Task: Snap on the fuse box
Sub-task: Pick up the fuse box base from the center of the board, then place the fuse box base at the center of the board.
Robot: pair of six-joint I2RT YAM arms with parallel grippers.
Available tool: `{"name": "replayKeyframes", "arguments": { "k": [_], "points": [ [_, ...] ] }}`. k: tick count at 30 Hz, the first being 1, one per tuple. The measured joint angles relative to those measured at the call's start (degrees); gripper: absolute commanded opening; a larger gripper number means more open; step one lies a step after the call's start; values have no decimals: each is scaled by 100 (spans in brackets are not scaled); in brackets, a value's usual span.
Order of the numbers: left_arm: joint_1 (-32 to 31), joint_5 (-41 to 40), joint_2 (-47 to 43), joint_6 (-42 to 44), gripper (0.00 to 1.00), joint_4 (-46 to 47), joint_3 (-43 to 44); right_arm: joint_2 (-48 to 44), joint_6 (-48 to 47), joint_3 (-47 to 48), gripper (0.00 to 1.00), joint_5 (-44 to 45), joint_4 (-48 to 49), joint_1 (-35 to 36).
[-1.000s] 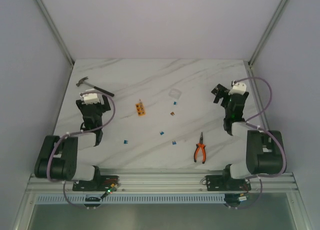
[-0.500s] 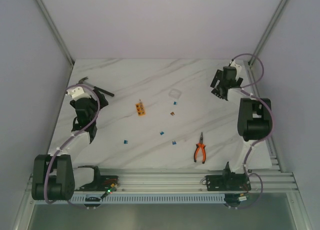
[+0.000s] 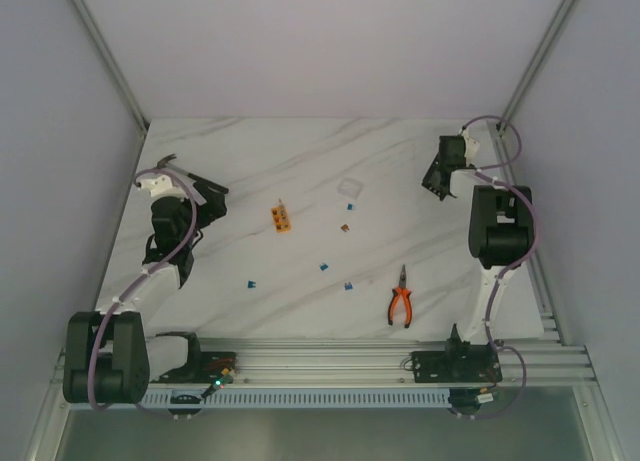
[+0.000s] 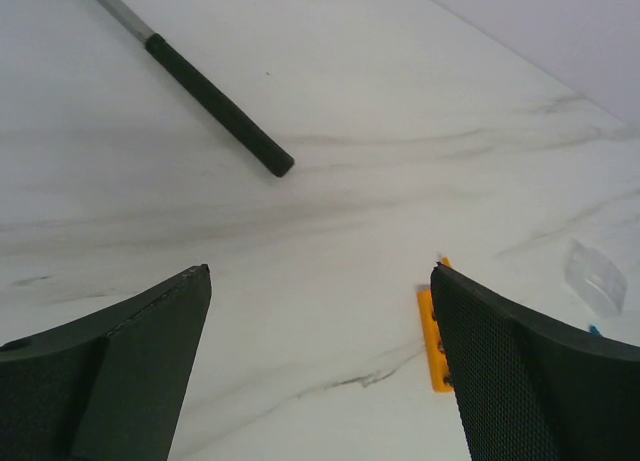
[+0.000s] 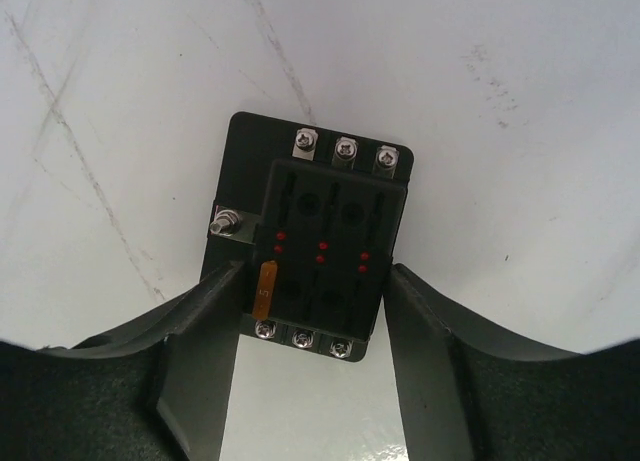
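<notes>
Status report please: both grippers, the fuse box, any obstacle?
Left gripper open, empty. Right gripper shut on fuse box, one orange fuse seated. No obstacle near it; hammer lies by left gripper.

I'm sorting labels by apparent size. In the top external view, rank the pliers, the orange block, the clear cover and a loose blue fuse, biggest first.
1. pliers, clearly the largest.
2. orange block and clear cover: they look about alike, so I won't rank them.
3. blue fuse, the smallest.
</notes>
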Motion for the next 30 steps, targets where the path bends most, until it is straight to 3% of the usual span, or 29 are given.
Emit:
{"name": "replayKeyframes", "arguments": {
  "k": [6,14,20,30],
  "points": [
    [-15,433,0,-192,100,0,0,-15,-4,-17,38,-98,2,2],
    [-411,903,11,-450,100,-9,0,-756,-295,-894,37,-341,-70,367],
    [-894,1110,229,-577,100,-291,0,-1727,-667,-1663,34,-610,-168,1209],
    [-1309,1141,164,-750,100,-909,-96,-2918,-1180,-2400,33,-1217,-50,3217]
  ]
}}
